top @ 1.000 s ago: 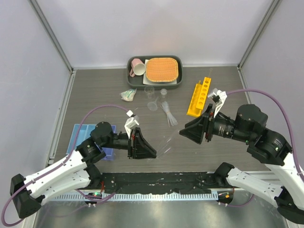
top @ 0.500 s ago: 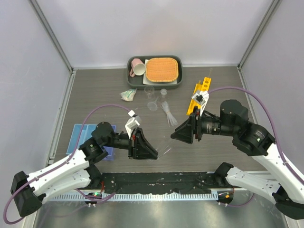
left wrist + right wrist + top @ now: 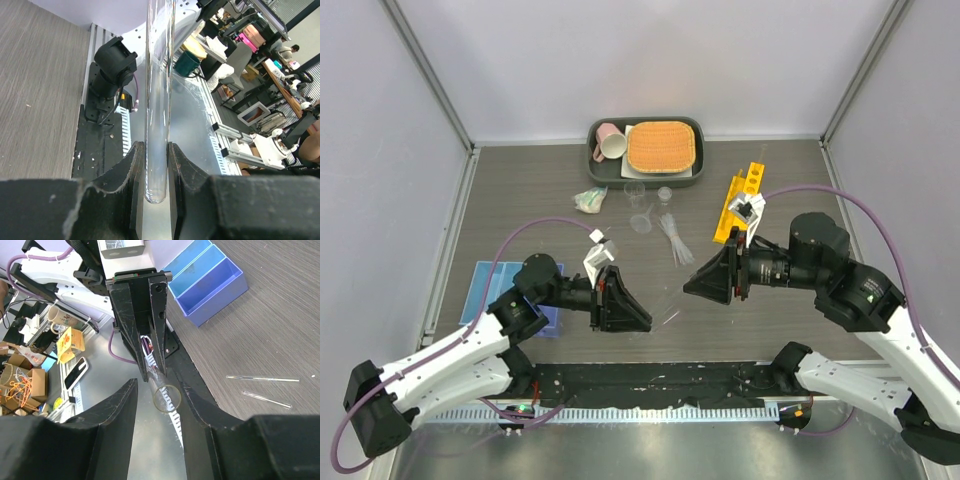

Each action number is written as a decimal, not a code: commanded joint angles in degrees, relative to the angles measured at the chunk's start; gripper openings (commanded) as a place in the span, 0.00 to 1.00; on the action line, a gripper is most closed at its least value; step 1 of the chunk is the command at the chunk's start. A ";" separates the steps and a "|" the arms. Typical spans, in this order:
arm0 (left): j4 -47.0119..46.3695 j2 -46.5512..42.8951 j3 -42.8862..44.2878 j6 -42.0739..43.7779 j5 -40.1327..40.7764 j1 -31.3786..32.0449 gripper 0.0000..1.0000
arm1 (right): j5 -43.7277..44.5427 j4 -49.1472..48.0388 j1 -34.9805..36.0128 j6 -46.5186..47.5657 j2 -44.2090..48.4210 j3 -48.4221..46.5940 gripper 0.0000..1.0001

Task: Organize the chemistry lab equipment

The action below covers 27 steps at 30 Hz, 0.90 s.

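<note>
The left gripper [image 3: 152, 150] was pressed together on the rounded closed end of a thin glass tube [image 3: 159, 100], holding it off the worktop [image 3: 540, 190] between the two arms. The tube's long axis ran from that grip straight toward the right gripper [image 3: 157, 390], with its open mouth facing the right wrist camera. The right gripper stood spread, one finger on each side of the mouth with a gap visible on both, so it was not yet pinching anything. As I judged it, a handover depended on that end-on line-up, with the right arm the nearer to the free end. A second earlier, the right gripper hung back near the yellow rack [image 3: 735, 205]. It had since swung in and narrowed.
</note>
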State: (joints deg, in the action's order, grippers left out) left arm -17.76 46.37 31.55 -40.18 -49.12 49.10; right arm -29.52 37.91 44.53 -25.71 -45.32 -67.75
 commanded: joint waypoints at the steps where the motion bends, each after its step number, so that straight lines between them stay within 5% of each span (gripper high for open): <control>1: -2.10 -0.32 0.44 0.28 -1.41 -0.94 0.01 | -0.89 -0.56 0.20 -0.04 1.20 -1.51 0.42; 14: -2.46 0.74 0.00 -0.16 -1.41 -0.94 0.02 | -0.19 -1.70 0.29 0.23 0.06 -2.65 0.28; 21: -0.53 3.90 0.79 -0.60 -0.27 -0.94 0.38 | 0.95 -1.26 0.20 0.75 -0.64 -3.97 0.24; 27: 12.10 3.64 4.57 3.88 11.04 -0.94 0.55 | 5.95 1.37 0.20 1.89 -2.31 -6.69 0.22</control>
State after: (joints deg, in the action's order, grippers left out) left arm -13.63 50.61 32.42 -39.29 -46.24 48.56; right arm -26.68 39.72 44.53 -24.71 -46.98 -69.87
